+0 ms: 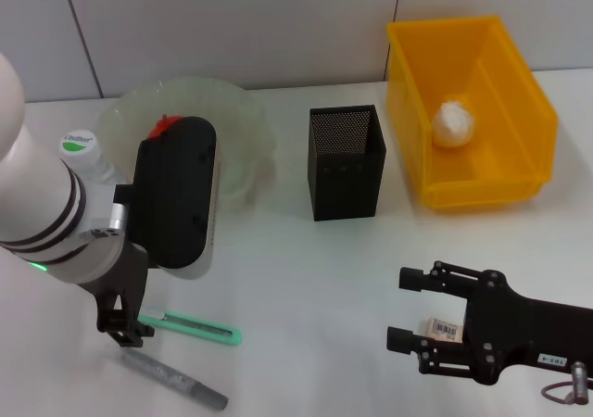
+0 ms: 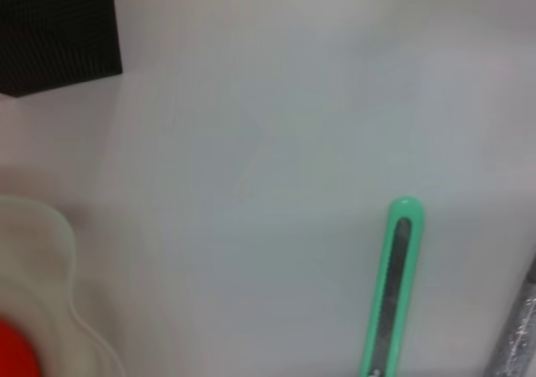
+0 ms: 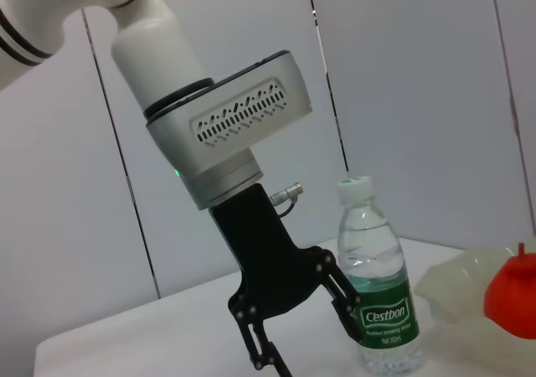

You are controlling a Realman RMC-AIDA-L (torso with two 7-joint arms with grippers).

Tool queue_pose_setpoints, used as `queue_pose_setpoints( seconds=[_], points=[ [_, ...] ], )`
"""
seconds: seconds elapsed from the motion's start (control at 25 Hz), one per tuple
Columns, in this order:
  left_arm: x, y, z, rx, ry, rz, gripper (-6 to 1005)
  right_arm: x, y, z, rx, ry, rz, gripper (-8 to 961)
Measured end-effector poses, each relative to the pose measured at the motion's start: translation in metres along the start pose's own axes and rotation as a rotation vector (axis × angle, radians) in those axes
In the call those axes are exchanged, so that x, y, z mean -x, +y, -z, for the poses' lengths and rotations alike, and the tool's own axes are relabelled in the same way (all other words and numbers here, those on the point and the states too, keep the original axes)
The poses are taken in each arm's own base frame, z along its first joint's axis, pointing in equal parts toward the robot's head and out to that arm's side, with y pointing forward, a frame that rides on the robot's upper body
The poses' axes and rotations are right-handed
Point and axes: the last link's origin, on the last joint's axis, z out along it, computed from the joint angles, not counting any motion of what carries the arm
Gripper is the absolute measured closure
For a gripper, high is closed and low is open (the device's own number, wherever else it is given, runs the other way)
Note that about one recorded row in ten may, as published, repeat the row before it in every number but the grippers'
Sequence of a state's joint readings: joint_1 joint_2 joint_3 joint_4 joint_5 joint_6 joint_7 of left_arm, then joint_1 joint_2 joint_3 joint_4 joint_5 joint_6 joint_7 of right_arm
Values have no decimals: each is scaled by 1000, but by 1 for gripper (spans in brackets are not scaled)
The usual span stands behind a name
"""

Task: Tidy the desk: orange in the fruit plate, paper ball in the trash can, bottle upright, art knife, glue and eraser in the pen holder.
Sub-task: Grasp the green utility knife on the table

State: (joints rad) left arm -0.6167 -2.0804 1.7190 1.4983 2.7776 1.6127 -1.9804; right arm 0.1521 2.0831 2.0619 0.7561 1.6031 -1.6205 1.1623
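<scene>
The right gripper [image 1: 419, 320] sits high above the eraser with its 2 fingers spread, with open desk up to the pen holder [image 1: 345, 162], while the left gripper [image 1: 122, 329], fingers open, hangs over the art knife [image 1: 193, 327].

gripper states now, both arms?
Left gripper: open, down by the art knife.
Right gripper: open, fingers high above the eraser, not closed on it.
</scene>
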Motion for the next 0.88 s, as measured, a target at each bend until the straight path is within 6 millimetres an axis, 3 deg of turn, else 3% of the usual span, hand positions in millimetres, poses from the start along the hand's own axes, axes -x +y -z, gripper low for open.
queue_pose_setpoints(
  seconds=[0.88],
  points=[
    [6, -5, -25, 1, -67, -68, 242, -6, 2, 0, 0, 0, -33, 191]
  ],
)
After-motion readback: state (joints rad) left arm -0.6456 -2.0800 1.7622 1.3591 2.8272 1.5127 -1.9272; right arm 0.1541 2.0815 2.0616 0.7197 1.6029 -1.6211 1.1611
